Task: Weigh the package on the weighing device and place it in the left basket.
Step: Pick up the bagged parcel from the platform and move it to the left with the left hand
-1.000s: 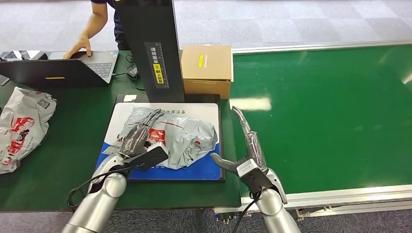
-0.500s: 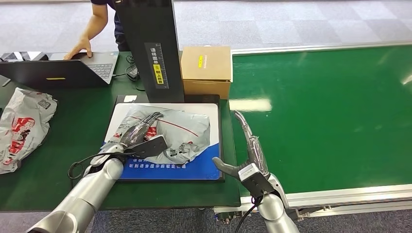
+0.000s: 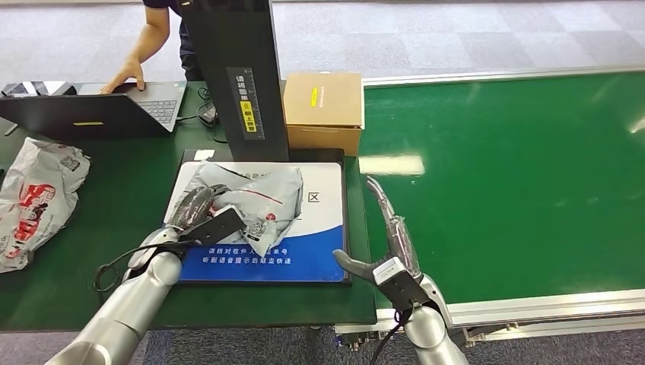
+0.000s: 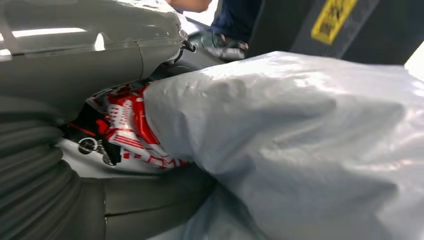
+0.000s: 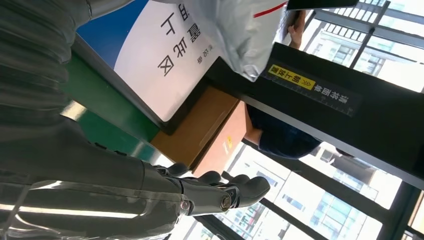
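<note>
Head view: the grey package (image 3: 255, 199) lies crumpled on the white-and-blue weighing platform (image 3: 319, 228), over its left half, near the black upright column (image 3: 239, 76) at the platform's far edge. The left robot hand (image 3: 199, 214) grasps the package at its near-left side, fingers curled around the plastic. The right robot hand (image 3: 386, 243) is released, fingers straight and apart, above the seam where the tabletop (image 3: 114, 228) meets the green conveyor belt (image 3: 517, 167). A cardboard box (image 3: 323, 110) stands at the far edge beside the column; another bag (image 3: 34, 198) lies at the tabletop's left edge, and a person's hand (image 3: 125, 74) rests on a laptop (image 3: 99, 110).

Left wrist view: the package (image 4: 300, 145) bulges between the thumb and fingers, its red print showing.

Right wrist view: the right robot hand (image 5: 200, 192) holds nothing; the platform (image 5: 150, 55) and box (image 5: 210, 130) lie beyond.
</note>
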Action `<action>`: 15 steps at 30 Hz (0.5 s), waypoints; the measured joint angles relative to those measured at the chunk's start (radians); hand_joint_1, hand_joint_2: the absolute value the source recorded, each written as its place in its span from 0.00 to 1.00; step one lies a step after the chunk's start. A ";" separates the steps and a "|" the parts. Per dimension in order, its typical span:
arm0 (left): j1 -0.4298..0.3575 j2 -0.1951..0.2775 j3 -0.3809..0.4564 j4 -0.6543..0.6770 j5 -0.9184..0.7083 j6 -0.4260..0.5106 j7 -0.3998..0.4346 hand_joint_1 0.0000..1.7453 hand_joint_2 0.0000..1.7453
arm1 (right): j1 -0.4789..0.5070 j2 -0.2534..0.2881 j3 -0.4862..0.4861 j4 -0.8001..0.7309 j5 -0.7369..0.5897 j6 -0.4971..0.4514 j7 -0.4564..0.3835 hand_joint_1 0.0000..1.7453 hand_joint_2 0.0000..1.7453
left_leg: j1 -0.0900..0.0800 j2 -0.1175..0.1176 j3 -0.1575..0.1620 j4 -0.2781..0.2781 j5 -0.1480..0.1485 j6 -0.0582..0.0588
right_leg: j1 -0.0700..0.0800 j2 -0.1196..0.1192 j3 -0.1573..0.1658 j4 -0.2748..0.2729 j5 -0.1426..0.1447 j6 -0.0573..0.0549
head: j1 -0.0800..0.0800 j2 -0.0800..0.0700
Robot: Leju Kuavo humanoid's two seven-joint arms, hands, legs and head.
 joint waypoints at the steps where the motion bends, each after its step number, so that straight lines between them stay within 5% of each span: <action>1: 0.019 0.002 0.011 -0.033 0.012 0.006 -0.004 1.00 1.00 | 0.002 0.000 0.000 0.000 0.000 0.000 0.000 0.00 1.00 | 0.000 0.000 -0.001 0.000 0.000 0.000 | 0.000 0.000 -0.001 0.000 0.000 0.000 | 0.000 0.000; 15: 0.226 -0.002 0.225 -0.521 0.158 0.085 -0.125 1.00 1.00 | 0.012 -0.002 0.000 0.001 -0.002 0.005 0.000 0.00 1.00 | 0.000 0.000 -0.007 0.000 0.000 0.000 | 0.000 0.000 -0.007 0.000 -0.001 0.000 | 0.000 0.000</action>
